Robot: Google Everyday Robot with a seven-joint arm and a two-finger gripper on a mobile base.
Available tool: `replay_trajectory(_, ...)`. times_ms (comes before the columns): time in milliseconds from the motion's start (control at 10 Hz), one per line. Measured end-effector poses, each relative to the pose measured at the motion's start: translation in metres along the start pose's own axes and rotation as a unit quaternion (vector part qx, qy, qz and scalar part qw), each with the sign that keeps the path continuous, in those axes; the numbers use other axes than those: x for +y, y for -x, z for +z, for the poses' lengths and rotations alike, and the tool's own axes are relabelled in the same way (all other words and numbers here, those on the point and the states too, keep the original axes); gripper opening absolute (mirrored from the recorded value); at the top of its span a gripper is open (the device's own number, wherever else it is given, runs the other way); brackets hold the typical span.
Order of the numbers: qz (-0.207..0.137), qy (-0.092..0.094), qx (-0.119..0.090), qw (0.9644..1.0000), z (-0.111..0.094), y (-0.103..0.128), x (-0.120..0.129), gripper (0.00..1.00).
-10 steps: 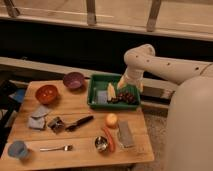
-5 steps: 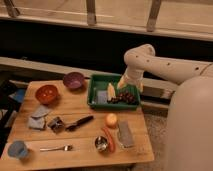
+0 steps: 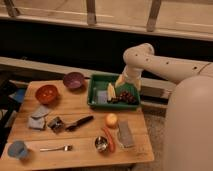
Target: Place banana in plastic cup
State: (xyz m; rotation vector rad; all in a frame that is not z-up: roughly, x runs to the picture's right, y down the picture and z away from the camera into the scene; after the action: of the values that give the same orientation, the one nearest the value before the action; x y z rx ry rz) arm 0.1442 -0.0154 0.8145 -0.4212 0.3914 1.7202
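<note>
No change over the last second: tool [image 3: 122, 84] stays over the green tray [image 3: 100, 76], gripper open; banana [image 3: 111, 92] lies in tray, plastic cup [image 3: 17, 149] well apart at table [image 3: 75, 107] corner, so pickup looks pending.

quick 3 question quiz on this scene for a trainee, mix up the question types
1. True or false: the banana already sits in the plastic cup.
2. Where is the plastic cup? A) on the table's near-left corner as the camera sees it; B) in the tray; C) held by the pincer.
3. Fill in: the pincer hovers over the green ____, where the banana lies.

Key: 1 false. 2 A. 3 tray.
</note>
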Motion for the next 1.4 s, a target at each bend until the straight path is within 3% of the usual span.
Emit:
replay_trajectory(200,0.0,0.003,0.003,1.0,0.005,0.004,0.004,0.77)
replay_trajectory(500,-0.014,0.009,0.003,0.9999,0.018,0.022,0.04,0.77)
replay_trajectory(700,-0.03,0.027,-0.013,0.9991,0.019,0.037,0.077,0.77)
replay_trajectory(1200,-0.026,0.021,-0.014,0.9993,0.021,0.036,0.071,0.77)
replay_trajectory(1400,-0.01,0.016,-0.032,0.9993,0.034,0.04,0.067,0.77)
